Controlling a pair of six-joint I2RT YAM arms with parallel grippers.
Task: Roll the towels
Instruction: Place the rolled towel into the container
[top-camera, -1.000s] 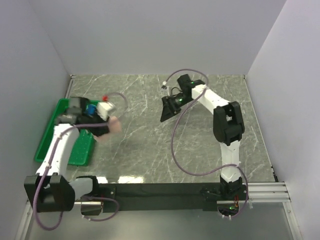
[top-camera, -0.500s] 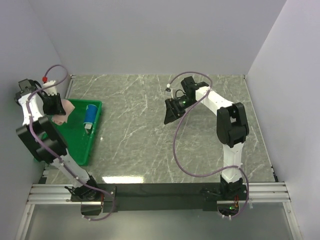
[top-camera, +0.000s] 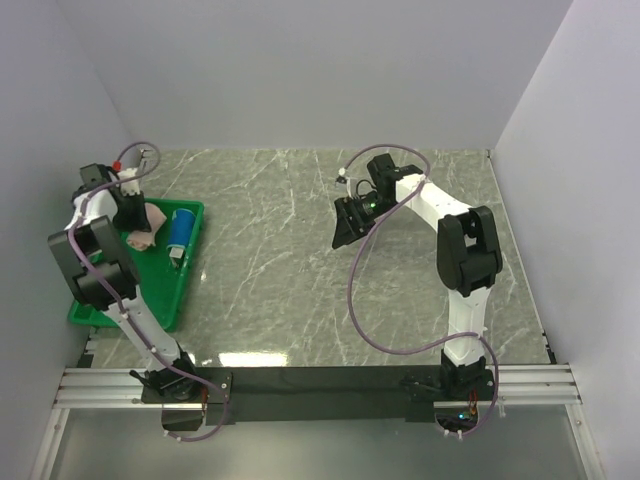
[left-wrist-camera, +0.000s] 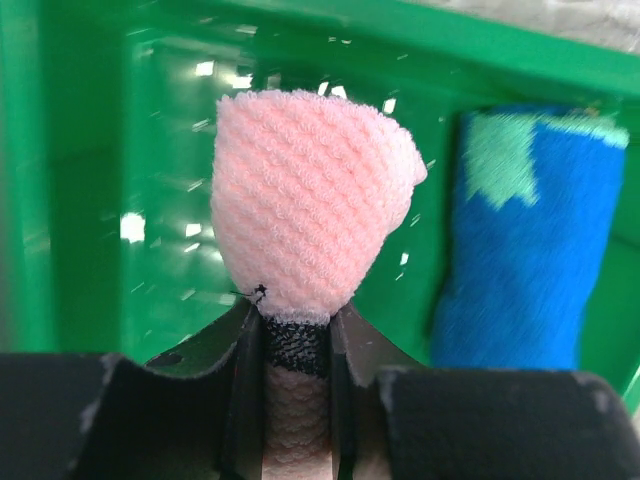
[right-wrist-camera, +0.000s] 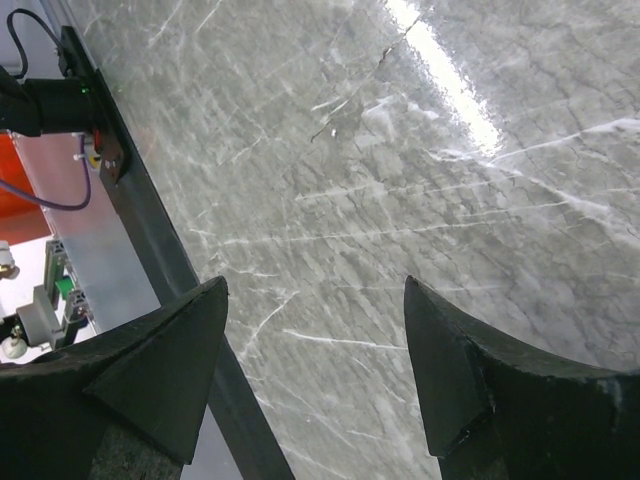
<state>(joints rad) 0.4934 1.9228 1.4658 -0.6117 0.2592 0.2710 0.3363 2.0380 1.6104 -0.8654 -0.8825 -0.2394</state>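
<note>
the left gripper (left-wrist-camera: 293, 336) is pressed together around the middle of a pink rolled terry-cloth towel (left-wrist-camera: 305, 220); both fingers (left-wrist-camera: 245, 350) touch the cloth. the roll stands over the floor of the green rectangular plastic tray (left-wrist-camera: 80, 150); contact with the floor cannot be determined. a blue rolled terry-cloth towel with a teal patch (left-wrist-camera: 530, 250) lies in the same tray at 3 o'clock of the pink roll, apart from it. in the top view the tray (top-camera: 150, 290) sits at 9 o'clock on the grey marble-pattern table (top-camera: 280, 270). the right gripper (right-wrist-camera: 314, 285) is spread wide, holds nothing, and hangs above bare table at 1 o'clock of centre.
</note>
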